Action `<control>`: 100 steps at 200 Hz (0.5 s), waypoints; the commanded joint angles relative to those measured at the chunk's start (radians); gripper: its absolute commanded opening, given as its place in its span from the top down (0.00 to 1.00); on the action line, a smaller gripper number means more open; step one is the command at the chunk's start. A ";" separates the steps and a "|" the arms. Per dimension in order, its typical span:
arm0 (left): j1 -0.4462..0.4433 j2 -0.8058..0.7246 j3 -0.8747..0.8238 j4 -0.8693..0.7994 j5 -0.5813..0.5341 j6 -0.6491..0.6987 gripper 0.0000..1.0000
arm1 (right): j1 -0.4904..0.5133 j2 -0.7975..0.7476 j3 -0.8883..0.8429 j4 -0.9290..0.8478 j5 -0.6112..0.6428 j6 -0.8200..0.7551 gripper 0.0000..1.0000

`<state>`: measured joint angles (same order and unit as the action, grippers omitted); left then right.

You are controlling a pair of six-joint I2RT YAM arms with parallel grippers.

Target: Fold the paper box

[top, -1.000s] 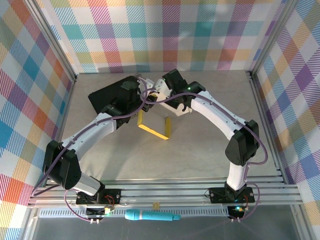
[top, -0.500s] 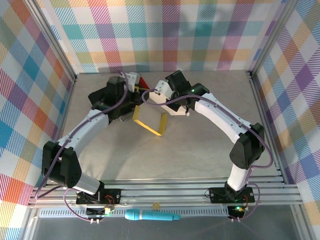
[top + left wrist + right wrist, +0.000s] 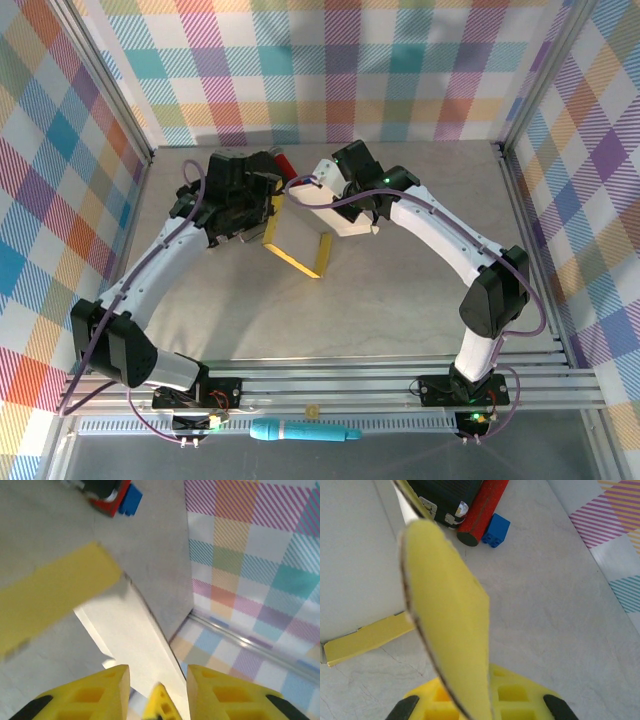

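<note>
1. Right gripper [image 3: 470,700] first: stays clamped flat on a yellow flap [image 3: 445,605] of the paper box [image 3: 298,232], just as a second ago, with no slack showing between finger and card.
2. Left gripper [image 3: 157,692] next: stands part-way apart, narrower than half a second ago, straddling the edge of the pale inner panel [image 3: 130,630]. Cannot tell whether either finger touches the card yet.
3. Sits now at the box's left wall, turned in toward it. A second ago, crowded the right gripper over the rear edge, then pulled back toward the rear left.
4. As for the box: stands half-formed toward the back of the table [image 3: 420,290], between the two wrists, yellow faces outward and pale side inward. Lies a little further left than a second ago, and slightly turned.
5. Reads as a re-grip: right side anchoring the rear flap, left side closing in on the left wall for the next crease. Leaves the fold unfinished, with the walls loose and the top open.
6. Worth minding: red cylinder [image 3: 482,510], blue brick [image 3: 496,530] and black case [image 3: 447,492] just behind the box, close enough to catch a swinging flap.
</note>
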<state>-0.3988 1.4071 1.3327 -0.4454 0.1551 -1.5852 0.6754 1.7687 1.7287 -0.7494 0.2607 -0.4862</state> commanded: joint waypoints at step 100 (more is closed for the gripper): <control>-0.090 0.152 0.045 0.135 -0.131 -0.525 0.56 | 0.039 -0.017 0.026 0.008 0.023 0.035 1.00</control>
<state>-0.4767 1.5352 1.3533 -0.3771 0.0349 -1.9697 0.7013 1.7687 1.7290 -0.7490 0.2794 -0.4713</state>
